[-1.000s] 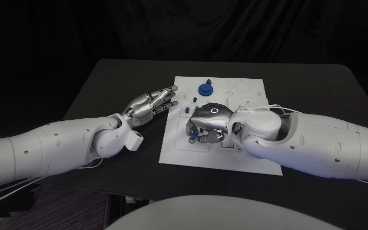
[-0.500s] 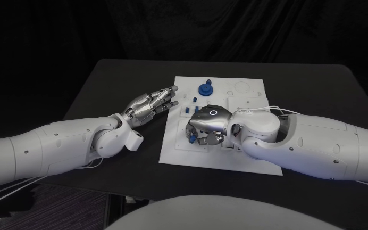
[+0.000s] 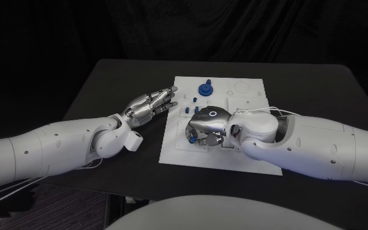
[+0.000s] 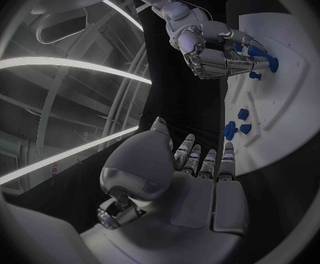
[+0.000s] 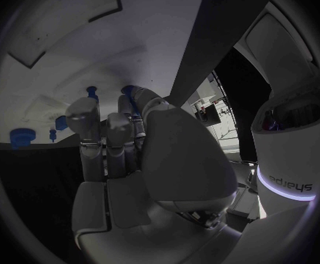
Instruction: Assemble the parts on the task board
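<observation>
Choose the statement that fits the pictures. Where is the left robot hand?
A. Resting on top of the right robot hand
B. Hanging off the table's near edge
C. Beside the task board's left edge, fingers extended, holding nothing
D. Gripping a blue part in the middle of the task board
C. The left robot hand lies beside the left edge of the task board with extended, empty fingers, while the right robot hand works over the board's middle.
</observation>
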Available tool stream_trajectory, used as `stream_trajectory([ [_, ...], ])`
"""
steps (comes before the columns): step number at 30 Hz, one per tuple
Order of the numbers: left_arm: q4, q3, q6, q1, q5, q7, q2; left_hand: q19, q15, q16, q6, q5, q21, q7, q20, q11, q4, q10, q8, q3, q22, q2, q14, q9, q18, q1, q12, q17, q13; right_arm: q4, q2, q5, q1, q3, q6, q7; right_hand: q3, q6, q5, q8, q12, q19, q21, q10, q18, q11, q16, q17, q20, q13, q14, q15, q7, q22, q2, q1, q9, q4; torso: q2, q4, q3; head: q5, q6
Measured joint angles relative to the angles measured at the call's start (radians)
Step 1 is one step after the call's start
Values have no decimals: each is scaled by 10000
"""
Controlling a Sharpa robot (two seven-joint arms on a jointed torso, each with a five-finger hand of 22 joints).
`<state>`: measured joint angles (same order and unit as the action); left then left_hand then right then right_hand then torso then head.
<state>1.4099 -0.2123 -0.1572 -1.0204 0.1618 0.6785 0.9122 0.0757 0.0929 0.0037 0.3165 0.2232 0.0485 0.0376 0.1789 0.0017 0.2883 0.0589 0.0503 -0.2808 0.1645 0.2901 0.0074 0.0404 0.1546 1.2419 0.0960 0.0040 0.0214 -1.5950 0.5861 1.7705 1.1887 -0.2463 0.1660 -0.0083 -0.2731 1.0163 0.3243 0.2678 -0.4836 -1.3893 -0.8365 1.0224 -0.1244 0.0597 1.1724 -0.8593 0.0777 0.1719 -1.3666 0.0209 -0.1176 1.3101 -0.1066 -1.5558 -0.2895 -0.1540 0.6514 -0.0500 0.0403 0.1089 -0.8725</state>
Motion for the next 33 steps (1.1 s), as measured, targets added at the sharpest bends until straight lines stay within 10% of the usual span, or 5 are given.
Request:
stream_trajectory([
  [6,-16,0,-11,7,0,-4,-12,0,0,0,0,0,0,0,0,0,0,0,0,0,0,0,0,0,-1,0,0,0,0,59,-19,0,-13,8,-114,-45,-57,-999,-204,-534,353,468,917,-1140,-2,352,-435,567,248,37,523,-337,-168,0,92,329,-1066,18,0,0,0,-9,0],
  [14,-34,0,-26,17,0,-4,-32,0,0,0,0,40,0,0,0,0,-1,0,0,57,-8,0,0,0,0,0,0,0,0,99,25,3,-61,-15,-398,-161,209,-3301,-843,-1790,-112,1356,2235,-4026,-167,769,-809,1395,561,534,1629,-549,238,0,-121,427,-123,173,0,0,0,-22,0],
  [25,-50,0,-23,33,0,-3,-34,0,0,0,0,41,0,0,0,37,-18,-39,0,73,-38,0,0,0,-1,0,-1,-2,0,-138,450,6,52,-25,-278,-128,643,-3764,-1170,-1810,-798,1552,2501,-5558,-166,825,-768,1642,575,776,1929,-533,458,0,-121,427,241,18,0,0,0,-36,0],
  [33,-39,0,47,52,-1,5,17,-38,-252,0,36,40,0,37,-38,107,-2,-38,40,113,-76,-40,-35,0,1,40,-1,-19,0,-1350,1702,-58,1114,-18,634,-64,787,-3769,-1304,-1649,-1301,1514,2237,-5809,-163,812,-491,1489,538,775,1862,-511,393,0,-111,314,377,-292,0,0,1,-150,0],
])
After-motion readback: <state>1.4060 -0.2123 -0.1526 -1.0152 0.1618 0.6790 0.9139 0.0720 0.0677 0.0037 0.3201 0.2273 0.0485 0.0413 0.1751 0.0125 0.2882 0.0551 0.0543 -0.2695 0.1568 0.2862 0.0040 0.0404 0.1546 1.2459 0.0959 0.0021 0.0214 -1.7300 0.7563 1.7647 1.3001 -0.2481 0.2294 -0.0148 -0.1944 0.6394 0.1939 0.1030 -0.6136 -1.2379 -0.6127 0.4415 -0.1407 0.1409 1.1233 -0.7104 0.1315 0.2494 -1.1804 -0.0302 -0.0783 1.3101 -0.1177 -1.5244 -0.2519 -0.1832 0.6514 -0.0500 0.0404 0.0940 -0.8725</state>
